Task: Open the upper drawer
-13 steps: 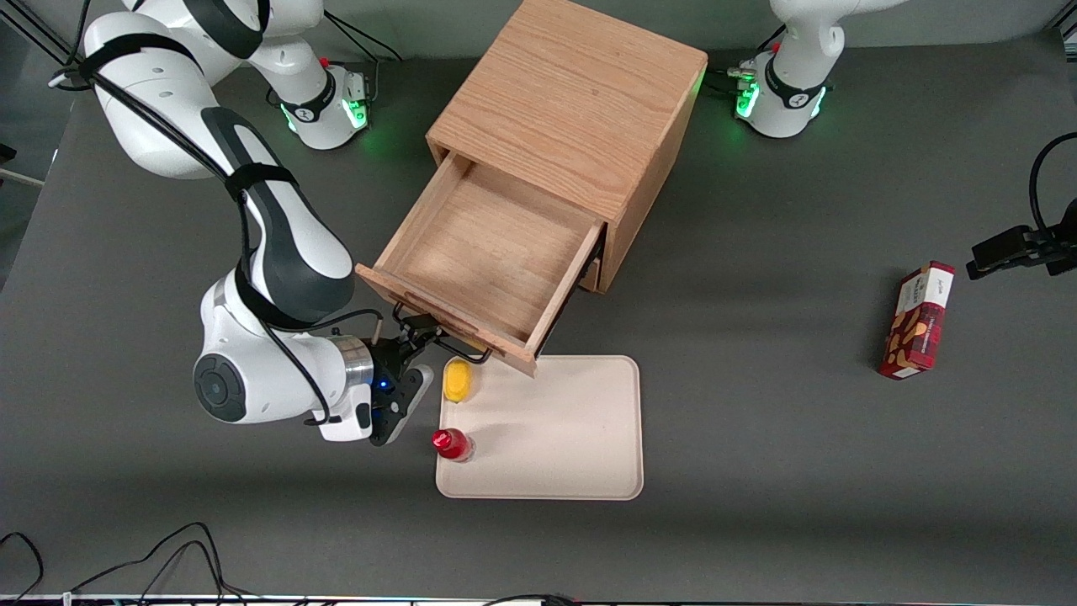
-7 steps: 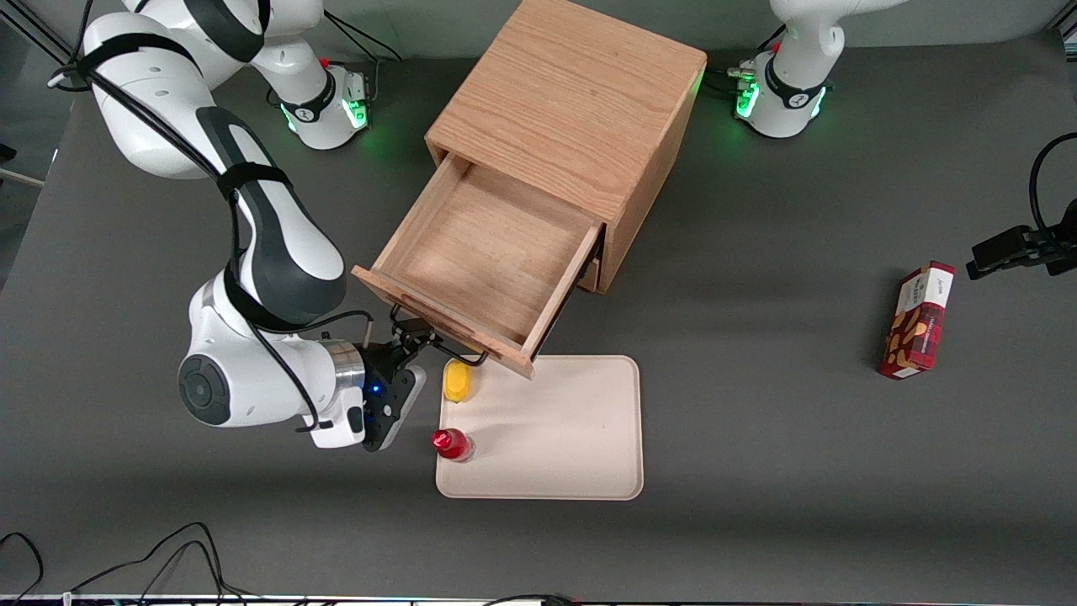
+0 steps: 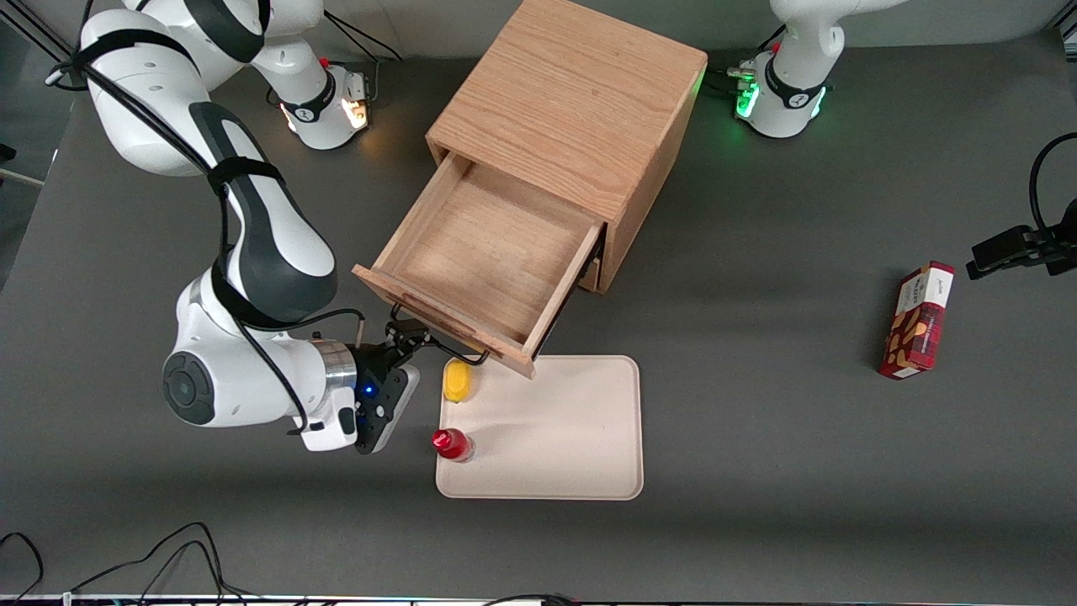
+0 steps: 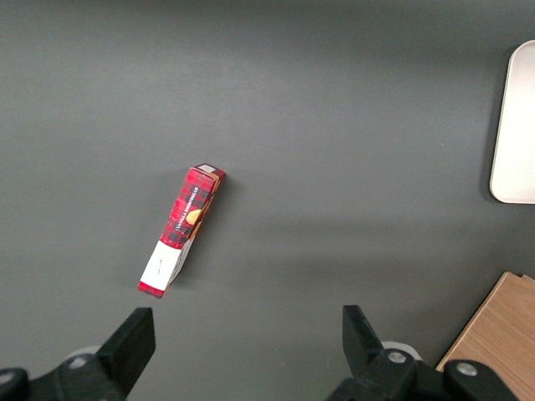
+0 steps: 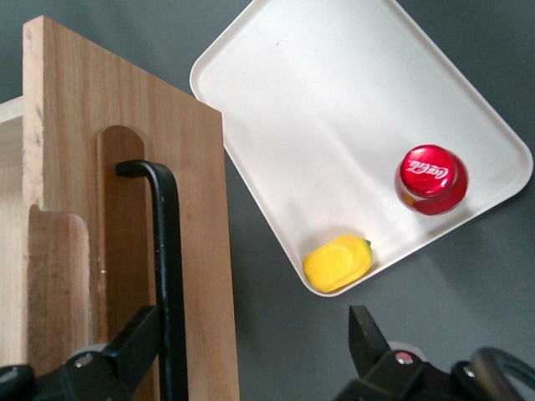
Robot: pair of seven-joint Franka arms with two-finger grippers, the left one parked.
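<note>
Your upper drawer (image 3: 492,257) stands pulled well out of the cabinet (image 3: 580,118), overhanging the tray's corner (image 3: 627,370), and your gripper (image 3: 406,339), fingers spread apart around the black handle (image 5: 167,276), looks ready to back straight off.

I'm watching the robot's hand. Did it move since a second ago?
Yes. The gripper has moved only slightly. The upper drawer barely shifted.
</note>
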